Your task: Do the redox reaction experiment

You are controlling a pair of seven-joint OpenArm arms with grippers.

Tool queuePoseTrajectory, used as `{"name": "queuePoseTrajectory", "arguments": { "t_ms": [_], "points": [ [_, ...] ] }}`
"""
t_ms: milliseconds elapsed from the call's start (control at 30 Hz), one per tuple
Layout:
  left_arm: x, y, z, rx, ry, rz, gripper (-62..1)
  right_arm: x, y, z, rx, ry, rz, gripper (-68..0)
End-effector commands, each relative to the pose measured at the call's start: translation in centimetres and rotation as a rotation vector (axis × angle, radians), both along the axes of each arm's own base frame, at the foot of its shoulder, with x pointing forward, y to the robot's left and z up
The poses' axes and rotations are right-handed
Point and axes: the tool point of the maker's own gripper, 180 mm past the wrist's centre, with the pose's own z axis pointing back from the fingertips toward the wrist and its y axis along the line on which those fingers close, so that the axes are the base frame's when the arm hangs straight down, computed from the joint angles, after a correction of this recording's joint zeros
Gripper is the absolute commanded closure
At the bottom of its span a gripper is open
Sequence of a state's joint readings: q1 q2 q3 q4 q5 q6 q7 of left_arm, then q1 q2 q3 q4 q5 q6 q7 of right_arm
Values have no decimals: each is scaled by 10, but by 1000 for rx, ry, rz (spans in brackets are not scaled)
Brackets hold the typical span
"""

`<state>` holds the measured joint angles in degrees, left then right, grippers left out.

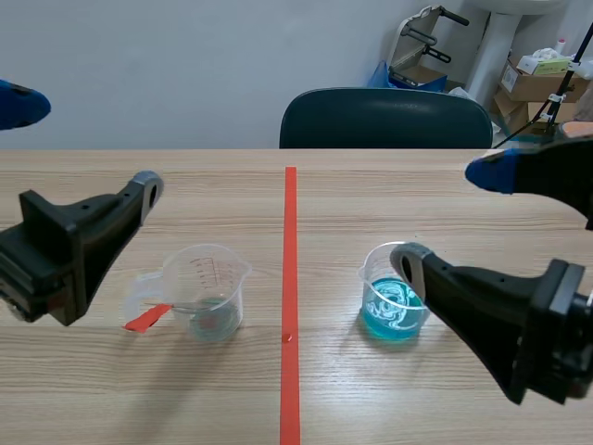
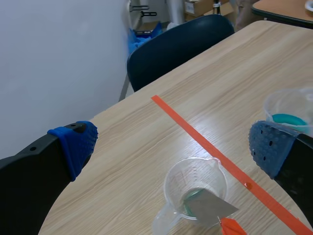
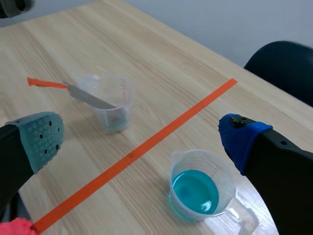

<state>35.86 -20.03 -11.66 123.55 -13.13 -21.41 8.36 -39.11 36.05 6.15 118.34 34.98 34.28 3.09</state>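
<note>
A clear beaker (image 1: 206, 289) stands left of the tape line, with a grey metal strip (image 1: 190, 306) leaning in it. The strip's red end (image 1: 146, 319) sticks out over the rim. A second beaker (image 1: 394, 306), right of the line, holds blue liquid. My left gripper (image 1: 83, 144) hovers open above and left of the clear beaker (image 2: 195, 193), where the strip (image 2: 210, 205) shows. My right gripper (image 1: 449, 215) hangs open over the blue beaker (image 3: 200, 188). In the right wrist view the clear beaker (image 3: 110, 103) and strip (image 3: 88, 98) lie ahead.
An orange-red tape line (image 1: 290, 297) runs down the middle of the wooden table (image 1: 371, 185). A dark chair (image 1: 384, 119) stands behind the far edge. Cardboard boxes (image 1: 537, 79) and equipment sit at the back right, off the table.
</note>
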Motion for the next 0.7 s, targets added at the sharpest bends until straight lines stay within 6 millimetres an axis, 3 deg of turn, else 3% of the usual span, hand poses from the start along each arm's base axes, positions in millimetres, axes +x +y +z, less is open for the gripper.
{"name": "queuePoseTrajectory", "arguments": {
  "t_ms": [0,667],
  "points": [
    [-3,-4,7,-23,-15,-16,-623,6,-1,9,4,-37,0,-679],
    [-3,-3,2,-8,7,-9,-623,7,-2,7,-4,-38,-5,-679]
  ]
}}
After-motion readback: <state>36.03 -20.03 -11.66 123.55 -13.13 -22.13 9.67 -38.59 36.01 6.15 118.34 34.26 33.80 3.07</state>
